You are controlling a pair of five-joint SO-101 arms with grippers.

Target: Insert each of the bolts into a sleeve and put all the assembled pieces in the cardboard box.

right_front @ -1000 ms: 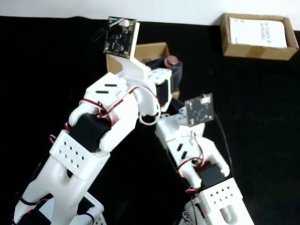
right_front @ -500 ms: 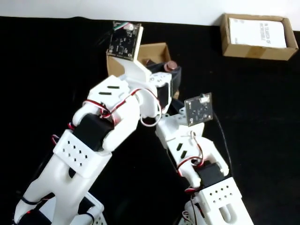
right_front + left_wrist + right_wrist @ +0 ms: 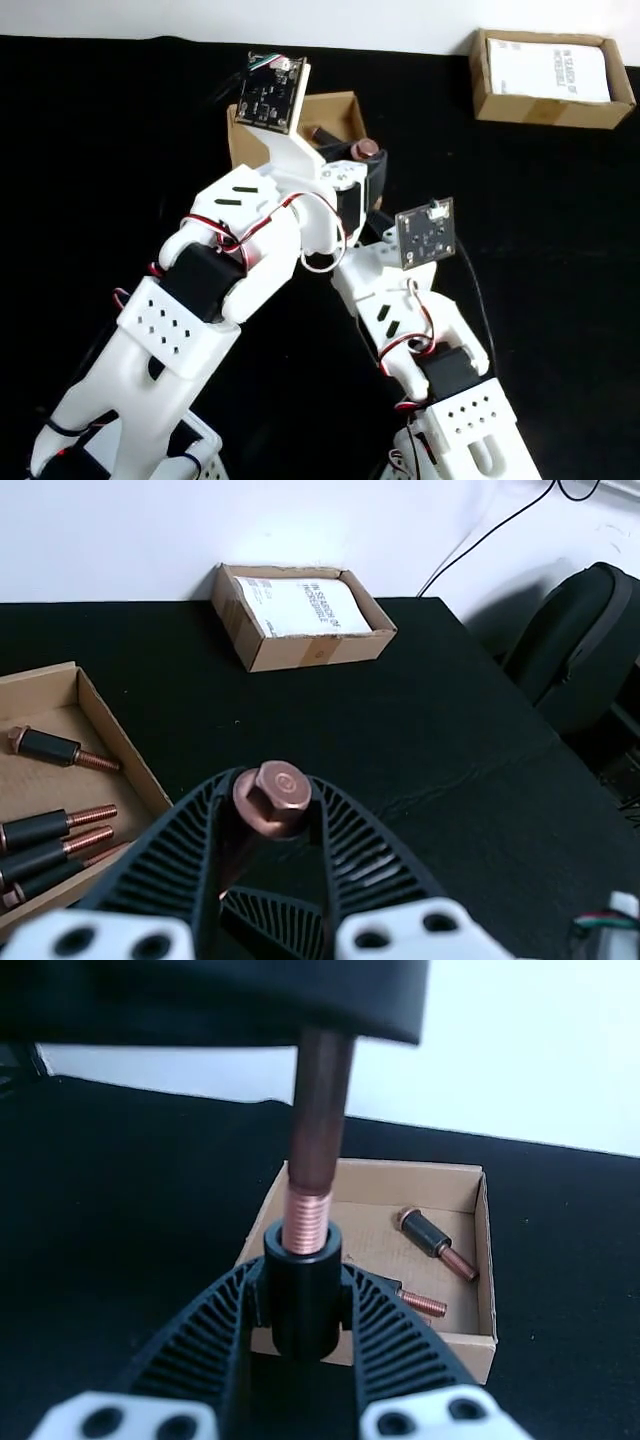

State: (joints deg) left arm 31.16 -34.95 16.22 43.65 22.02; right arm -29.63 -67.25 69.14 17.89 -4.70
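Observation:
My left gripper point(image 3: 272, 805) is shut on a copper bolt point(image 3: 277, 792), clamped just below its hexagonal head. In the high view that bolt head point(image 3: 368, 150) stands beside the near right corner of the cardboard box point(image 3: 335, 105). My right gripper point(image 3: 302, 1282) is shut on a black sleeve point(image 3: 300, 1300), held upright. The bolt's shaft point(image 3: 318, 1140) comes straight down from above, and its threaded tip sits inside the sleeve's top opening. Several assembled pieces point(image 3: 45, 830) lie in the cardboard box point(image 3: 110, 735), two of them point(image 3: 435, 1240) visible behind the sleeve.
A second cardboard box point(image 3: 552, 78) holding a white booklet stands at the table's far right. The two arms cross closely near the table's middle, with the left arm point(image 3: 240, 250) above the right arm point(image 3: 400, 300). A black chair point(image 3: 585, 640) stands beyond the table edge.
The left arm has moved slightly down. The bolt head has sunk lower in the high view, toward the sleeve. The right arm has stayed still.

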